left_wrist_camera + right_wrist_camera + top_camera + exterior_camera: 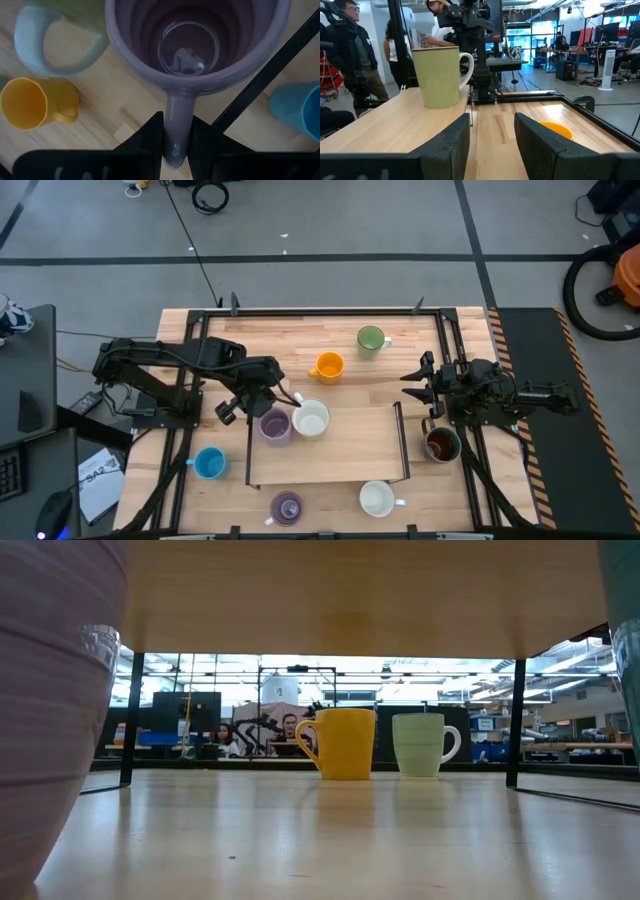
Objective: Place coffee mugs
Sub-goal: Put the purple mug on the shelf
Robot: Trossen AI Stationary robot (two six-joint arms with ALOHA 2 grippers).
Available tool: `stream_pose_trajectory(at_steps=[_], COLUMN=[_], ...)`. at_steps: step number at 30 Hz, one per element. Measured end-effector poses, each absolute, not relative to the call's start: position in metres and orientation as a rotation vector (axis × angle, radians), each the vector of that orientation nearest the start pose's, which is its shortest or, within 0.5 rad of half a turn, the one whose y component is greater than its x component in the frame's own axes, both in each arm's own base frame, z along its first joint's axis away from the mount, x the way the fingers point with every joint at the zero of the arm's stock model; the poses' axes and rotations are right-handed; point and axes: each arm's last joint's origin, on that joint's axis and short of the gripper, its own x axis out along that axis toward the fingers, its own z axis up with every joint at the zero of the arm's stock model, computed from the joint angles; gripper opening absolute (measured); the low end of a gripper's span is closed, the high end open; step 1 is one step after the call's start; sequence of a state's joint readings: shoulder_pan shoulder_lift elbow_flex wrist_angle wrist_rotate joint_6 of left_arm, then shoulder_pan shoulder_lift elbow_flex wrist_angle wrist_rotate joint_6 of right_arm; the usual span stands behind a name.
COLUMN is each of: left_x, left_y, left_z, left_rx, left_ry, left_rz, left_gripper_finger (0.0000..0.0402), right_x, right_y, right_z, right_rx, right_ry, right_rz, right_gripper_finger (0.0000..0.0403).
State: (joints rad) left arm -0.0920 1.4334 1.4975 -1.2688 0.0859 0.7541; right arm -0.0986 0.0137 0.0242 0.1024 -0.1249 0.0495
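on smooth pale wood, left pincer clamps glossy round lavender mug's curved handle.

Setting, catalogued outward from the wooden table.

- Table: light butcher-block top, fenced by a black metal frame.
- Floor: grey concrete all round the table, crossed by dark seams.
- Beyond the table's far edge: a black coiled cable.
- Beside one end: a black mat edged with hazard stripes; past it, an orange vacuum.
- Beside the other end: a dark desk with papers below it.
- Room behind: open workshop, bright overhead strip lights, monitors, seated people, standing people, a white tower fan.
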Motion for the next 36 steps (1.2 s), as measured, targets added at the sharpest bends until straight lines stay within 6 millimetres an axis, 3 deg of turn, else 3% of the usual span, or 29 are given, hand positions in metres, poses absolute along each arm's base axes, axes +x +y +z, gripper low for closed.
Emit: stream_pose_trajectory(at_steps=[36], left_x=[0.2580], left_y=[-0.0248], left_z=[0.3502], left_rx=[0.588], left_ry=[1.128], left_rz=[-0.491], left_gripper_finger=[0.0078], right_x=[0.0961], right_y=[-0.0059], right_z=[0.1806], right_rx=[0.037], right_ry=[-0.112], right_rz=[0.029], right_gripper_finger=[0.0160])
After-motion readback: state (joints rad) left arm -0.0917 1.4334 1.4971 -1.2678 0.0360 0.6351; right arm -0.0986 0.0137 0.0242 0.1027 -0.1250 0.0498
